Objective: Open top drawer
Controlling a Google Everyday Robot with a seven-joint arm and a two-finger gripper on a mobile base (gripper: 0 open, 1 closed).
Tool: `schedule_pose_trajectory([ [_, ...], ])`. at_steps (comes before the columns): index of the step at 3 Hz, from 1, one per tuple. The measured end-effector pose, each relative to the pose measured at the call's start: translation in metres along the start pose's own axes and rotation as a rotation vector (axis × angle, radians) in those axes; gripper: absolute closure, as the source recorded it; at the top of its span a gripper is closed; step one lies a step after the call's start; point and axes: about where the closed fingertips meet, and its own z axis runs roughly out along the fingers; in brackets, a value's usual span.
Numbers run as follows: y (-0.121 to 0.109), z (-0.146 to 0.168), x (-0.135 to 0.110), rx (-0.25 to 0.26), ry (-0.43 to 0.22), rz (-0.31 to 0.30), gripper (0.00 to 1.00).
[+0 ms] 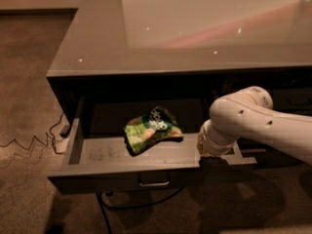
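Observation:
The top drawer (105, 153) stands pulled out from under the grey counter, showing its paler scuffed inner floor. Its dark front carries a small metal pull handle (154, 181) at the centre. A green snack bag (151, 129) lies in the middle of the drawer. My white arm (253, 123) reaches in from the right. The gripper (214, 159) sits below the wrist at the right end of the drawer's front edge, mostly hidden by the wrist and in shadow.
The glossy grey countertop (195, 28) spans the top of the view. A dark cable (29, 143) and a power strip (62, 130) lie on the carpet to the left. A dark cable (126, 206) runs on the floor under the drawer. More dark cabinet front (292, 96) lies at the right.

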Motion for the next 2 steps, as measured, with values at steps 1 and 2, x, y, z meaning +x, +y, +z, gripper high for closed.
schedule_pose_trajectory([
  [1,0.024,-0.014,-0.006,-0.036,0.05,-0.02,1.0],
  [2,0.052,-0.03,-0.009,-0.07,0.104,-0.042,1.0],
])
